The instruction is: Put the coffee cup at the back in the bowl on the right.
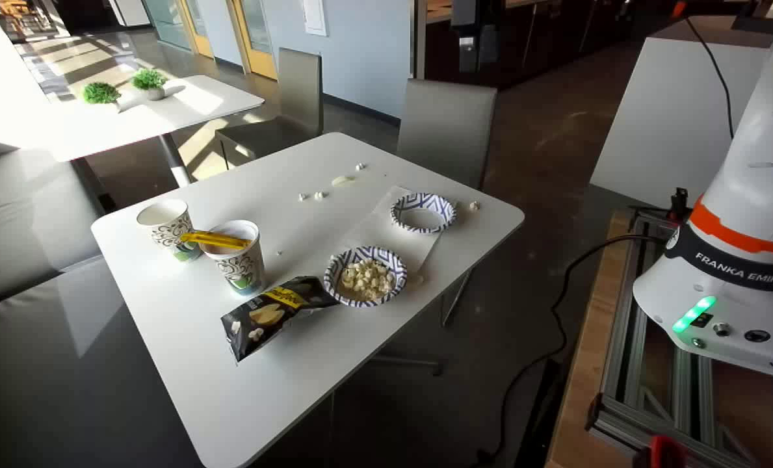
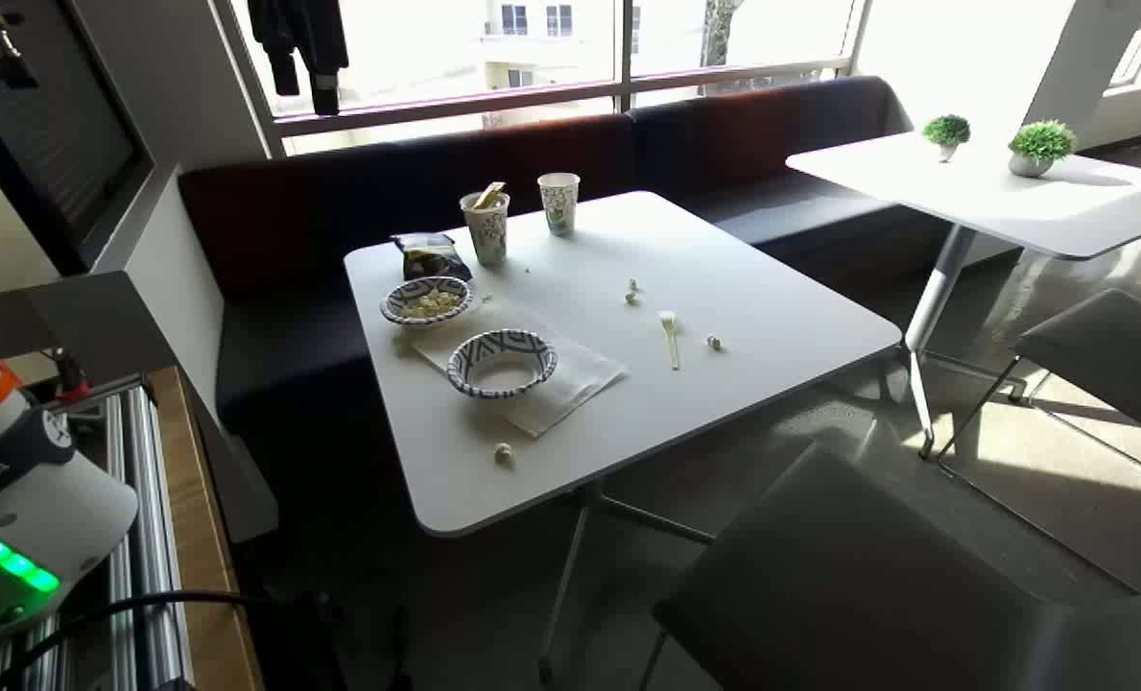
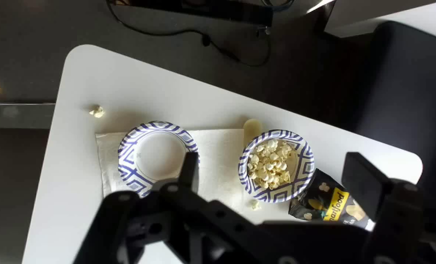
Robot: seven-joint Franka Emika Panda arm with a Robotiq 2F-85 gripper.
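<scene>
White, scroll-patterned, upright coffee cup point(image 2: 558, 204)

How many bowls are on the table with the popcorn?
2. The popcorn bowl is beside the bag, and the other bowl sits on the napkin. If another were stacked under either one, it would be hidden.

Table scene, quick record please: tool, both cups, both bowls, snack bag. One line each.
tool: open, gripping nothing
coffee cup: upright, in neither bowl
other cup: upright, yellow item at its mouth
target bowl: on napkin, no cup inside
popcorn bowl: popcorn inside
snack bag: lying beside popcorn bowl
</scene>
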